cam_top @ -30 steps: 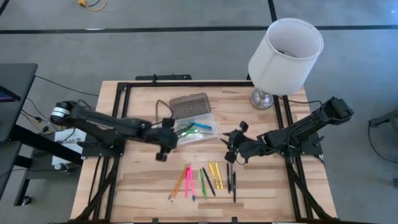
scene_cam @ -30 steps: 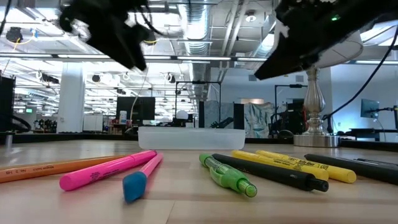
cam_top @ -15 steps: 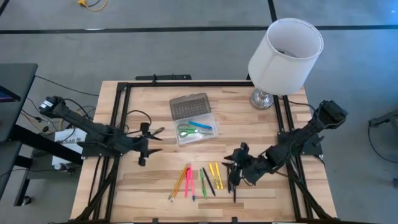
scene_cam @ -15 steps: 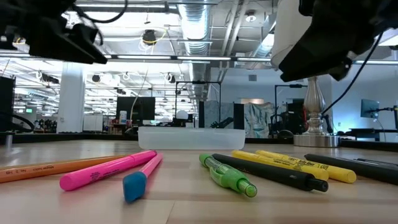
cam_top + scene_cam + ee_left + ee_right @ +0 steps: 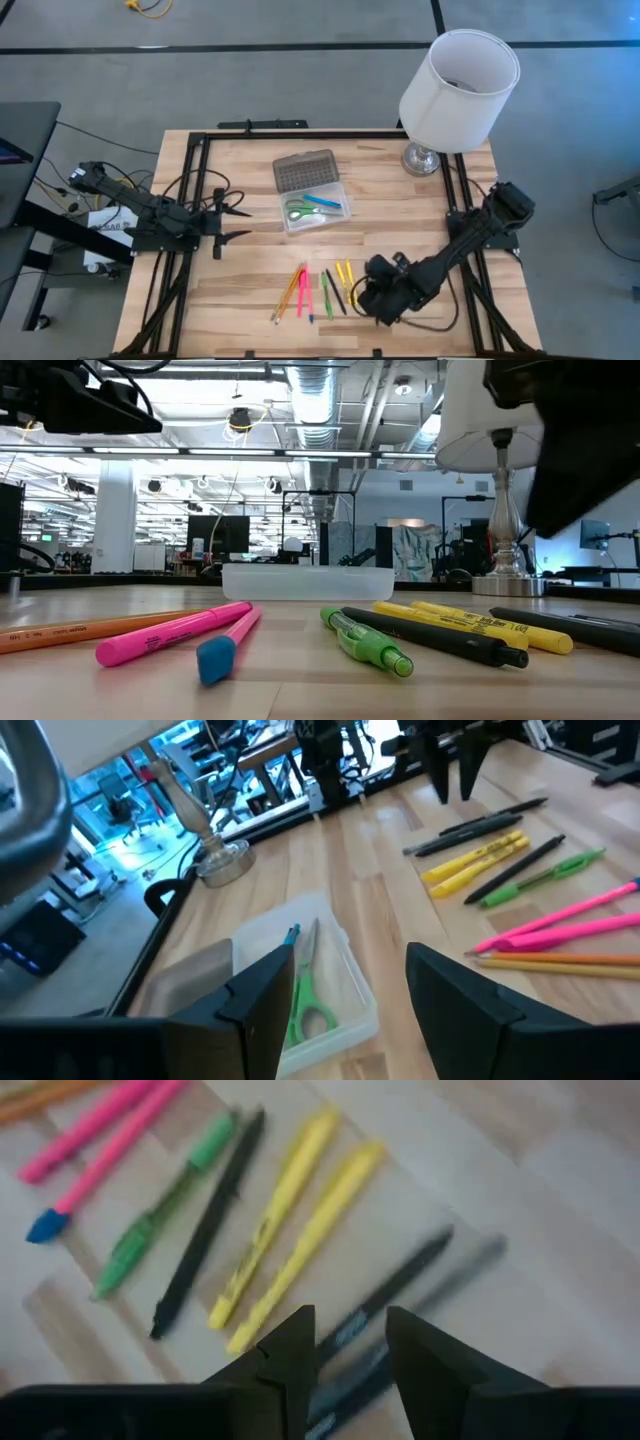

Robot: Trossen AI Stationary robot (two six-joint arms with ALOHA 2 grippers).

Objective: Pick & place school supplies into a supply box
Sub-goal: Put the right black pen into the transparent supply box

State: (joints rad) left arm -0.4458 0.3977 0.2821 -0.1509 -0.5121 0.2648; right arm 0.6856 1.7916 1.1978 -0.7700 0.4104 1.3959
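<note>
**Right gripper low over the dark pens, left gripper waiting at the table's edge**

We see the right gripper (image 5: 376, 295) down over the near right end of the row of pens, its two fingers (image 5: 290, 1350) spread apart with nothing between them, straddling the two dark pens (image 5: 400, 1295) that lie side by side on the wooden table (image 5: 250, 300). Beside those lie two yellow pens (image 5: 300, 1230), then a black pen (image 5: 205, 1220), a green pen (image 5: 165, 1205), two pink pens (image 5: 95, 1125) and an orange and a yellow pencil (image 5: 80, 628) at the far end of the row. All of them lie flat on the wood, close together and roughly parallel.

The clear box (image 5: 315, 212) sits near the middle of the table, well apart from the row, with its grey ribbed lid (image 5: 304, 169) folded back. Inside it we see the green-handled scissors (image 5: 303, 995) and a blue pen (image 5: 325, 201).

The left gripper (image 5: 232, 221) hangs at the table's left side, away from the box, its fingers spread and empty. A white lamp (image 5: 458, 80) stands at the far right corner.
</note>
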